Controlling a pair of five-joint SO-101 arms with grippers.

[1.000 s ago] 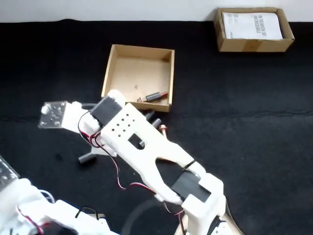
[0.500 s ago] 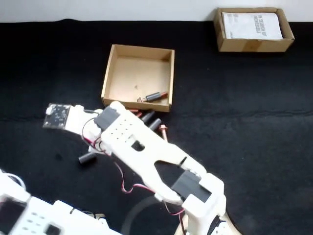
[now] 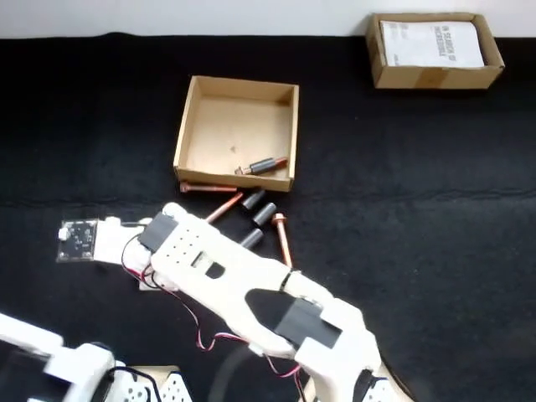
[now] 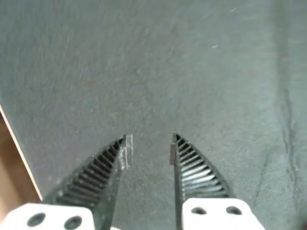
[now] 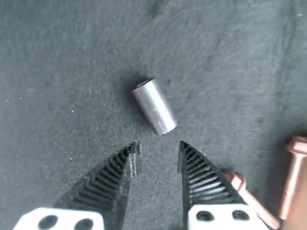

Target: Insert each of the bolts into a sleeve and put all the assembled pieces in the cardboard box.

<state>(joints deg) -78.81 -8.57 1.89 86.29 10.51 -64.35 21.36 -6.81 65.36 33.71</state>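
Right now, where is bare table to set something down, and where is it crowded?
Free: cloth left of the cardboard box, and right of it up to the far box. Crowded: bolts and sleeves by the cardboard box's near wall.

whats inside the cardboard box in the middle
In the box, one bolt pushed into a sleeve lies by the near wall, which hides the floor strip behind it.
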